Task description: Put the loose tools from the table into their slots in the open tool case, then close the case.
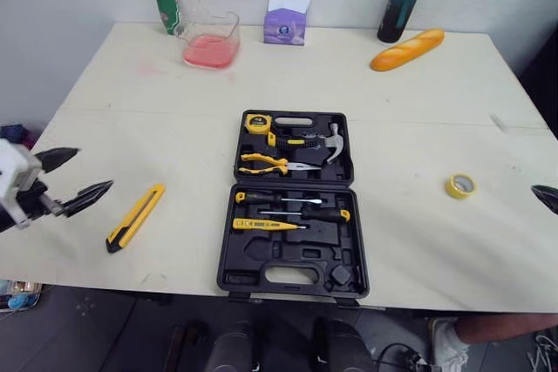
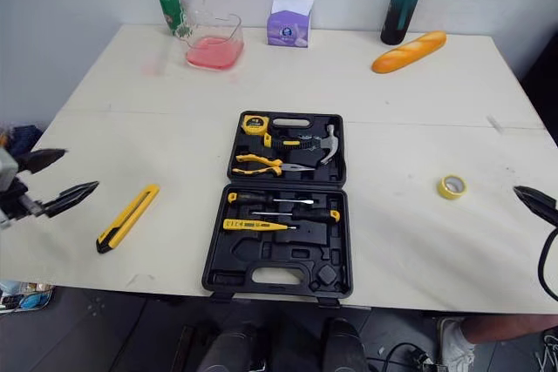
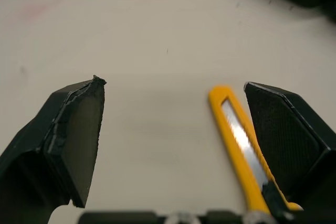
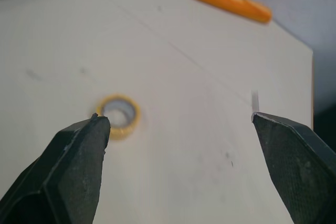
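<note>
Knife (image 1: 135, 216) — just beside left gripper (image 1: 95, 168)

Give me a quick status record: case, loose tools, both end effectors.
case: tool case open, lying flat, some slots in the near half empty
loose left of case: utility knife, on the table
loose right of case: tape roll, on the table
left end effector: open, empty, beside the utility knife
right end effector: open, empty, pointed toward the tape roll
</note>
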`<move>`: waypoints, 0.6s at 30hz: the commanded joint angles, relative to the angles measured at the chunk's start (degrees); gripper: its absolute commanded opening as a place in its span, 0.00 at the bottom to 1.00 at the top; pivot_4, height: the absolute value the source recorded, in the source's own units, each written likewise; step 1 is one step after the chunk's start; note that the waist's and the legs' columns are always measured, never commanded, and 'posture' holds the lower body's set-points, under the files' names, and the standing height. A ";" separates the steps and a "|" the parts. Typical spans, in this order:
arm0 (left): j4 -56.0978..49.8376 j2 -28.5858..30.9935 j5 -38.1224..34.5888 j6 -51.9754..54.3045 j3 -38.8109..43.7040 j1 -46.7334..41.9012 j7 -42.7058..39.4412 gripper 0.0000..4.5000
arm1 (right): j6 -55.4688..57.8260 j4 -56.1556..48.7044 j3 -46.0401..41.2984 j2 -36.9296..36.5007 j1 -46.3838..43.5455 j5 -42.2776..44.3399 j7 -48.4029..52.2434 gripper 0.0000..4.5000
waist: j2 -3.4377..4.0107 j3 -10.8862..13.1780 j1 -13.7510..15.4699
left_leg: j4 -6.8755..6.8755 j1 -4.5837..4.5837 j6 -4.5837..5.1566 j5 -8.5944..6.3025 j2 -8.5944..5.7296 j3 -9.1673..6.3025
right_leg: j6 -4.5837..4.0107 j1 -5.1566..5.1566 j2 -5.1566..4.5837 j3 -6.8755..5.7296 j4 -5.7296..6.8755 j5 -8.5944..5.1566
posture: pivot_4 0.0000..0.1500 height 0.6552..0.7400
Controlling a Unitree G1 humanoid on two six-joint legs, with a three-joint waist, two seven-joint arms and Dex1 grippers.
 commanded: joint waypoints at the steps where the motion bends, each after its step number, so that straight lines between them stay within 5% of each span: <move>1: 2.26 0.37 0.75 -3.45 3.68 2.63 0.71 0.99 | -2.65 2.19 -1.74 -1.88 -1.38 -1.49 -2.74 1.00 | 0.00 0.00 -0.33 | 0.00 -0.02 0.00 0.00 0.00 0.06 | 0.00 -0.07 -0.02 0.04 0.02 0.00 | 1.00 1.00; 12: 3.50 1.14 0.49 -4.76 7.54 7.44 1.47 0.99 | -6.39 5.40 2.24 -0.99 -2.43 -3.95 -2.62 1.00 | 0.00 0.00 -1.64 | -0.04 0.05 -0.10 -0.09 0.10 0.36 | -0.07 -0.30 -0.04 0.35 0.05 -0.04 | 1.00 1.00; 18: 0.20 1.05 -0.24 -2.81 8.63 9.27 1.99 0.99 | -9.39 0.12 7.15 3.83 -5.80 2.26 5.77 1.00 | -0.02 0.00 -2.04 | -0.06 0.08 -0.13 -0.13 0.17 0.46 | -0.08 -0.33 -0.10 0.43 0.15 -0.04 | 1.00 1.00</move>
